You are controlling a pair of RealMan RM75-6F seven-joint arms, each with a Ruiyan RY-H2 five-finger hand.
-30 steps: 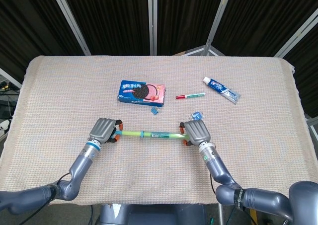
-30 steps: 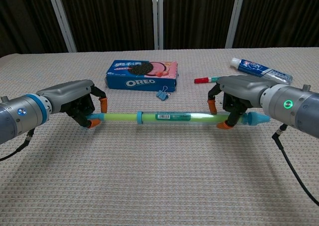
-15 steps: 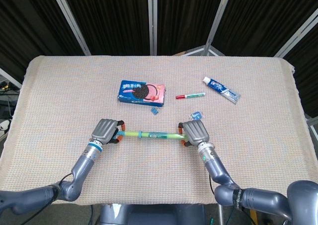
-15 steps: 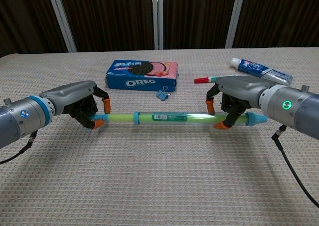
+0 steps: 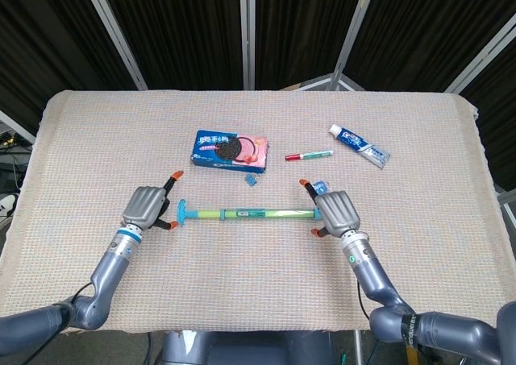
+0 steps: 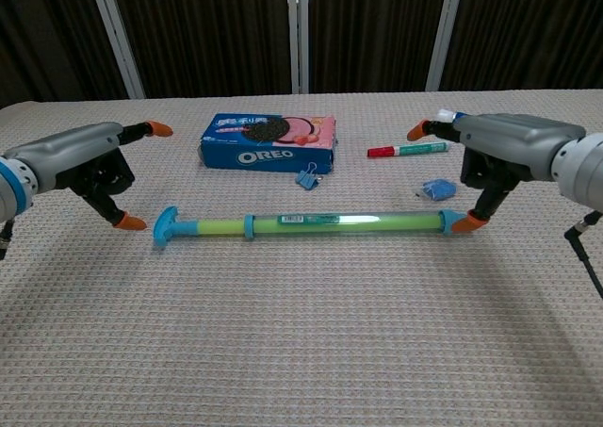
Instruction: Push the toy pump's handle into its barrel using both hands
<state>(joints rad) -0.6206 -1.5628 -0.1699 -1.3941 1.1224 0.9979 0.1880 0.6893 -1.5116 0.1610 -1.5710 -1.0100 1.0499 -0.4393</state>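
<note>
Change: both hands have let go of the toy pump (image 6: 301, 225) since a second ago and drawn outward, so it now lies free on the table (image 5: 97, 139).
Pump: it lies flat across the cloth, running left to right between the two hands, with its blue T-shaped handle (image 6: 167, 226) at the robot's left end and the tip at the right end.
Rod: a short stretch of pale green rod shows between the handle and the blue collar (image 6: 249, 226) of the barrel, so the handle looks only partly pushed in (shorter than before, I judge, but not seated).
Left hand (image 6: 80, 163): fingers spread and holding nothing, just beside the handle end and clear of it; likely backed off to re-set for another push.
Right hand (image 6: 495, 149): fingers apart, gripping nothing; one orange fingertip (image 6: 464, 222) sits right at the pump's tip, though whether it touches is hard to tell from either view.
Next move: both hands would need to close on the ends again and press toward each other along the barrel.
Around: a cookie box (image 5: 230, 149) and binder clip (image 5: 251, 180) lie behind the pump; a small blue thing (image 6: 438, 190), a marker (image 5: 308, 155) and a toothpaste tube (image 5: 359, 146) lie further right.
</note>
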